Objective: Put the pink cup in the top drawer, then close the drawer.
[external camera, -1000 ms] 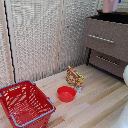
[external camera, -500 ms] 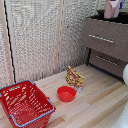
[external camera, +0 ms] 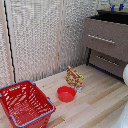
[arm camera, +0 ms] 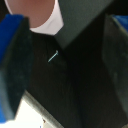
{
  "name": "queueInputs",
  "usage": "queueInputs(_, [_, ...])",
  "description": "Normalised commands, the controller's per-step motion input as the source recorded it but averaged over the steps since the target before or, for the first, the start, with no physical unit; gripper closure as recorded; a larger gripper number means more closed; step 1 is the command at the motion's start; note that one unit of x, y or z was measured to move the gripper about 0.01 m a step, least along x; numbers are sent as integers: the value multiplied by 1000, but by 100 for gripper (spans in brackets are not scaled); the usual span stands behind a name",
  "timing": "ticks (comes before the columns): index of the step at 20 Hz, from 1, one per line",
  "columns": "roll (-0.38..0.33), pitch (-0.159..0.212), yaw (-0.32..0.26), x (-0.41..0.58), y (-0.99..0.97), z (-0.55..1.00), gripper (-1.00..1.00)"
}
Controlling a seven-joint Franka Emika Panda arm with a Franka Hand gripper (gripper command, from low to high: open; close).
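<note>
Wrist view shows two blue fingers [arm camera: 15, 70] wide apart, one on each side of the picture, with nothing held between them. So the gripper [arm camera: 67, 65] is open. Just past the fingers sits the pink cup [arm camera: 42, 17], pale pink with a lighter rim. It rests on a dark surface, beside a dark slanted wall. That looks like the inside of the open top drawer [arm camera: 75, 75], but the picture is too close and blurry to be sure. The cup is not touching the fingers.

Exterior view shows the brown dresser [external camera: 107, 42] at the exterior view's right. Its top drawer [external camera: 106, 37] is pulled out, and its silver bar handle [external camera: 101, 38] faces the room. A lower drawer [external camera: 107, 62] is less far out. Two small blue tips [external camera: 117, 7] show just above the open top drawer. The cup cannot be seen from here.

On the wooden floor [external camera: 95, 100] sits a red bowl [external camera: 66, 93]. Just beside it stands a small snack bag [external camera: 74, 78]. A red shopping basket [external camera: 25, 104] sits well apart from them, at the exterior view's left.
</note>
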Motion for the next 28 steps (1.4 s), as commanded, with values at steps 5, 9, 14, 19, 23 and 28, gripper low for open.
queueInputs(5, [-65,0,158,18,350,228,-100])
queueInputs(9, [-132,0,127,-11,358,121,-100])
queueInputs(14, [-299,-1,92,-46,222,75,-100])
queueInputs(19, [-375,0,47,-185,173,-1,-100])
queueInputs(23, [-375,0,55,-236,156,-113,-100])
queueInputs(28, [-375,19,77,-302,127,-190,-100])
